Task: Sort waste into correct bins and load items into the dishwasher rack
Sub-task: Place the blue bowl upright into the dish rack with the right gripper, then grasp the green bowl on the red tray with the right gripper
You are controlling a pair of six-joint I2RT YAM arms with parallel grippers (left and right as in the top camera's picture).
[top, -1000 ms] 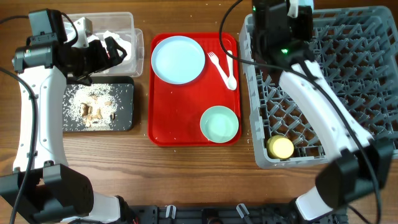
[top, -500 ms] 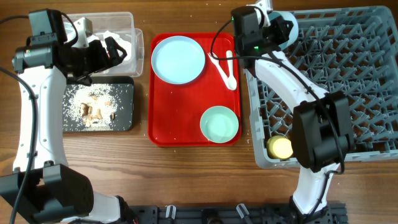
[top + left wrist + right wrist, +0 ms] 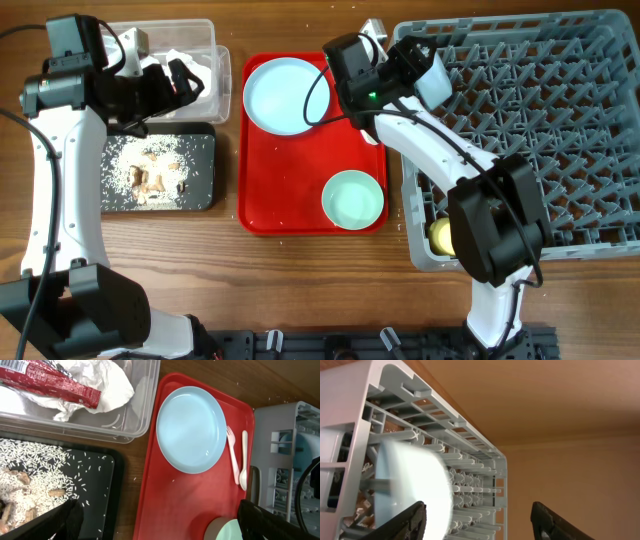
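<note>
1. The right pincer (image 3: 477, 507) hangs at the far-left corner of the dishwasher rack (image 3: 560, 120). Its fingers are spread and grip nothing. The left pincer (image 3: 159, 505) is also wide open and empty, beside the clear tub (image 3: 205, 35) near the table's far-left corner.
2. A light blue bowl (image 3: 436, 75) stands on edge among the pegs in that rack corner. A yellow cup (image 3: 447, 236) sits in the rack's near-left corner.
3. Waiting on the red tray (image 3: 290, 190) at mid-table are the light blue plate (image 3: 192, 429), the mint green bowl (image 3: 353, 198), the fork (image 3: 232, 455) and the spoon (image 3: 243, 460).
4. The plate looks stiff, smooth and probably light. It lies flat, so I judge the raised rim is the only hold, and a slippery one. The mint bowl offers its wall. The fork and spoon are thin and flat, best pinched across the handle.
5. The napkins (image 3: 107, 382) and red wrapper (image 3: 55, 385) lie in the tub, and the rice scraps (image 3: 150, 170) in the black tray (image 3: 205, 195) by the left edge.
6. From overhead the right arm hides the cutlery and part of the cup. The wrist view shows the blue bowl as a blur, so I cannot tell how firmly it is seated.
</note>
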